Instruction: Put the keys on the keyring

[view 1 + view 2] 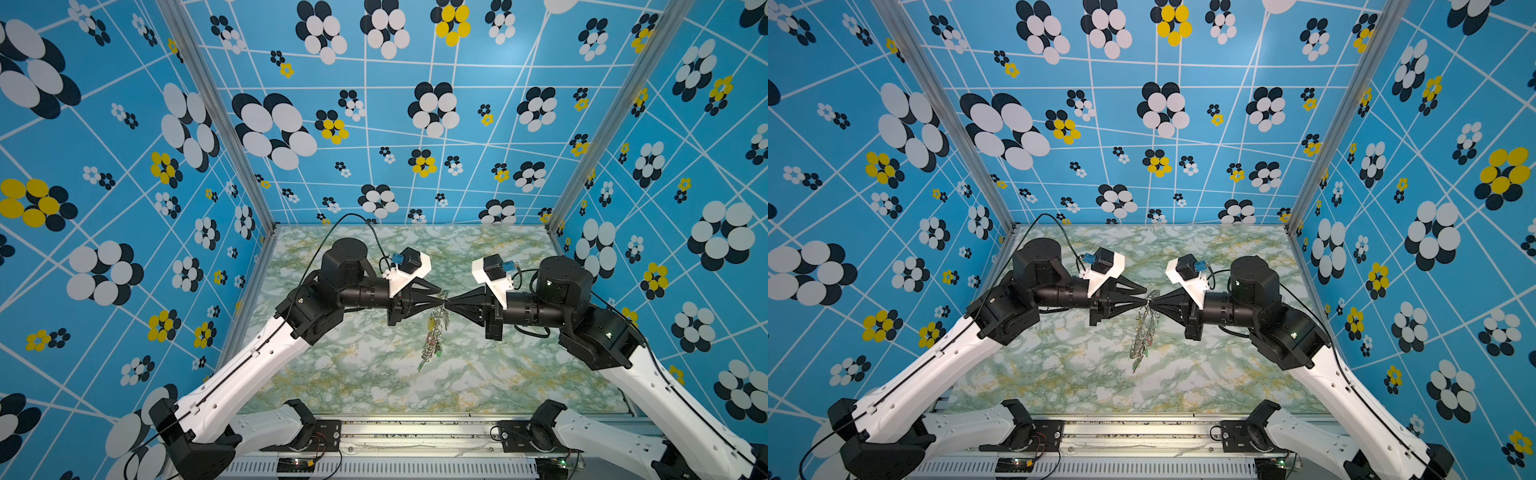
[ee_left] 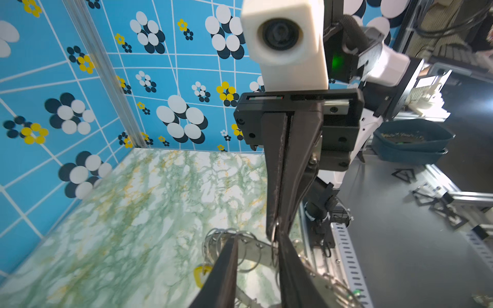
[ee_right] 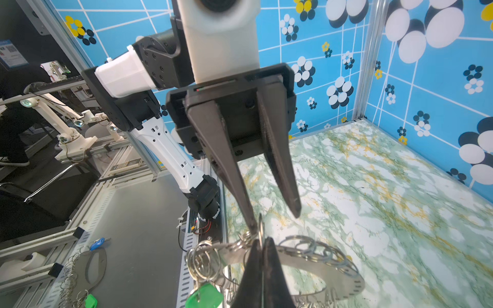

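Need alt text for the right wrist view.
The right gripper, shut, pinches the rim of the keyring, a flat grey ring fringed with wire loops, with the marbled table behind. The left gripper faces it with jaws open, and a green-tagged key hangs below the loops.

The keyring [image 3: 344,280] is dull grey metal; its wire loops [image 3: 202,261] gleam silvery. The green key tag [image 3: 205,296] is glossy plastic. The tabletop [image 1: 374,382] is smooth, marble-patterned.

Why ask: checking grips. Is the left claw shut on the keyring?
No, the right wrist view shows the left claw with its fingers apart.
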Controlling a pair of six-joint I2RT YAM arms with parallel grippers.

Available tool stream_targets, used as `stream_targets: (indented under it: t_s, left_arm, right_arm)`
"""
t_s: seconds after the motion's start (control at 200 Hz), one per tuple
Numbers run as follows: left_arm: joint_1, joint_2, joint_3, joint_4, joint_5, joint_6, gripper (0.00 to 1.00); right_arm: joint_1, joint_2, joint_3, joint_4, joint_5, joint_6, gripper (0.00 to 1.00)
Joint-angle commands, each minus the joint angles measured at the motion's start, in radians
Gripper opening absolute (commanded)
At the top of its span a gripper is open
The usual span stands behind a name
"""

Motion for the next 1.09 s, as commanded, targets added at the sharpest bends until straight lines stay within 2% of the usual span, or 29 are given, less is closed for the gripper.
stream_targets:
  t_s: [0.0,0.065,0.17,0.295,0.32,0.47,0.745,1.09]
  left_arm:
    - [0.002,-0.021,0.042,-0.097,-0.06,0.035,0.52]
    - [-0.002,-0.015,0.059,-0.132,-0.066,0.041,0.57]
    - [-0.016,0.014,0.102,-0.205,-0.055,0.057,0.56]
    - [-0.031,0.05,0.156,-0.269,-0.029,0.066,0.44]
    - [-0.033,0.054,0.162,-0.275,-0.025,0.066,0.39]
    - [-0.042,0.072,0.176,-0.286,-0.016,0.066,0.27]
    - [-0.045,0.1,0.195,-0.299,-0.005,0.061,0.24]
    - [-0.054,0.123,0.212,-0.307,0.002,0.062,0.11]
  right_arm:
    - [0.0,0.024,0.083,-0.134,0.001,-0.083,0.0]
    - [0.0,0.048,0.113,-0.194,0.004,-0.117,0.0]
    - [-0.001,0.067,0.137,-0.229,0.009,-0.142,0.0]
    - [0.0,0.083,0.147,-0.237,0.011,-0.154,0.0]
    - [-0.001,0.084,0.148,-0.235,0.011,-0.153,0.0]
    - [0.0,0.086,0.151,-0.224,0.016,-0.156,0.0]
    - [-0.001,0.083,0.146,-0.214,0.021,-0.15,0.0]
    - [0.0,0.076,0.135,-0.193,0.018,-0.145,0.0]
